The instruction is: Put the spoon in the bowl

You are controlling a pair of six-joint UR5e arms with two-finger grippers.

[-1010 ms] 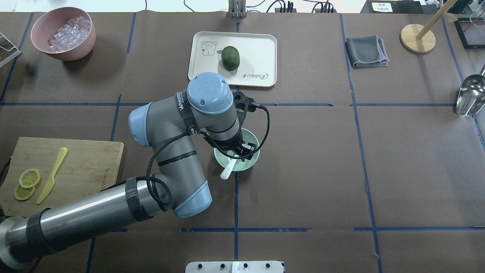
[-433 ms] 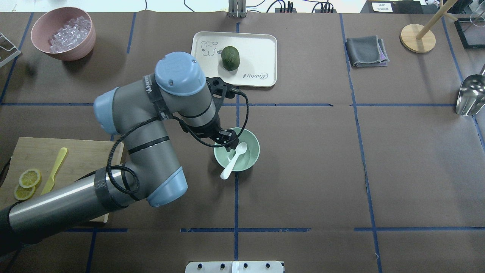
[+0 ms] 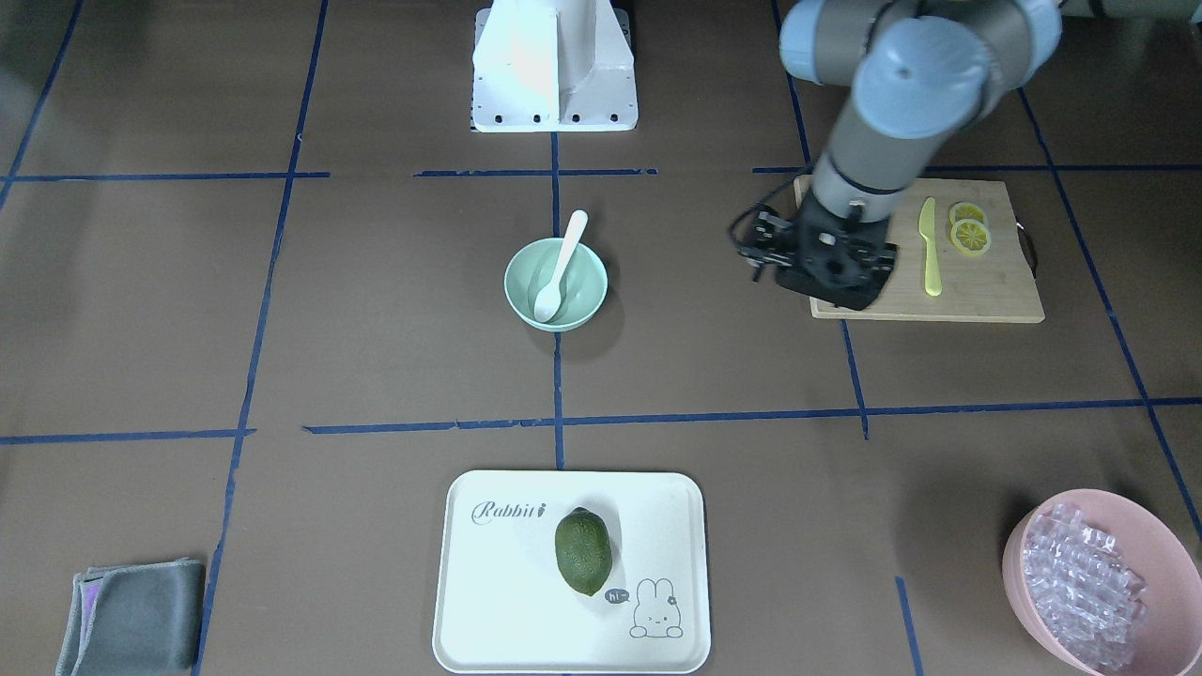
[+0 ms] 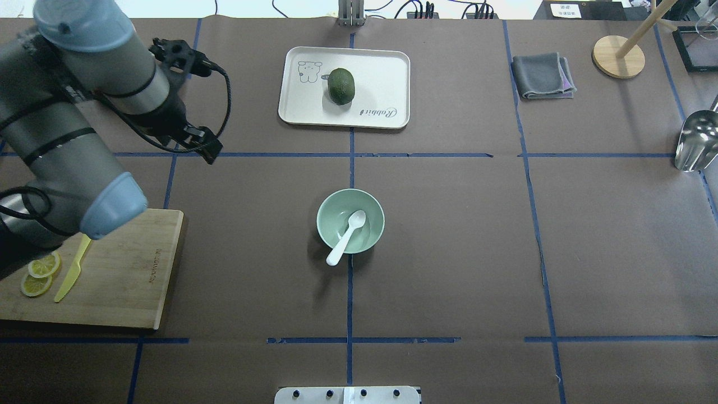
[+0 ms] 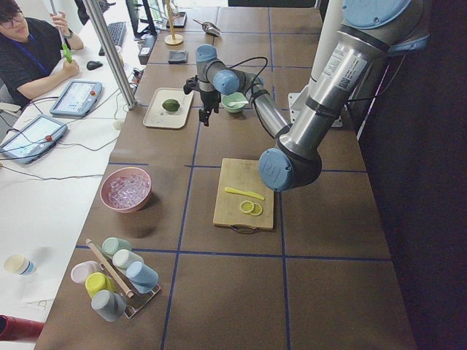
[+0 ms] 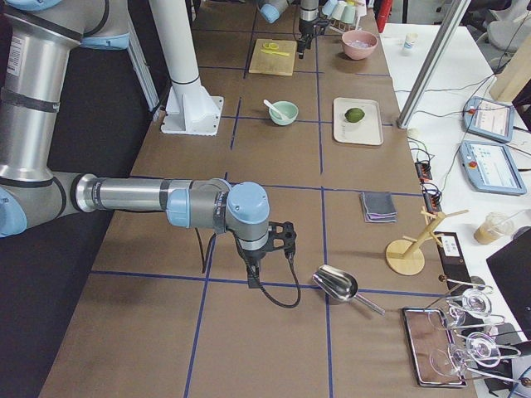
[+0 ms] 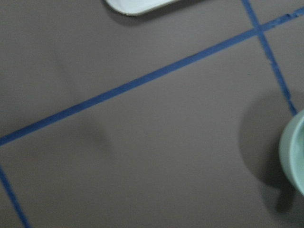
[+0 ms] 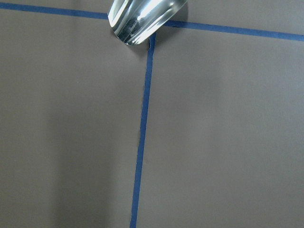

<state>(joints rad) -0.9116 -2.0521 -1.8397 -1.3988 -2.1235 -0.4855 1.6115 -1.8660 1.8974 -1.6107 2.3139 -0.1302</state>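
The white spoon (image 4: 349, 230) lies in the mint-green bowl (image 4: 336, 212) at the table's middle, scoop inside, handle tip resting over the near rim. It shows the same in the front view, spoon (image 3: 562, 268) in bowl (image 3: 589, 282). My left gripper (image 4: 206, 150) hangs empty and open, well left of and beyond the bowl; in the front view it (image 3: 826, 272) is over the cutting board's corner. The bowl's edge (image 7: 294, 152) shows in the left wrist view. My right gripper (image 6: 251, 280) shows only in the exterior right view; it is empty, but I cannot tell whether it is open.
A white tray (image 4: 381, 67) with a green fruit (image 4: 341, 85) sits beyond the bowl. A cutting board (image 4: 123, 269) with a yellow knife (image 4: 70, 278) and lemon slices lies near left. Pink ice bowl (image 3: 1024, 563), grey cloth (image 4: 542, 76), metal scoop (image 4: 695, 140).
My left gripper let go of the spoon, rose and swung far left and away from the bowl. The spoon stays in the bowl.
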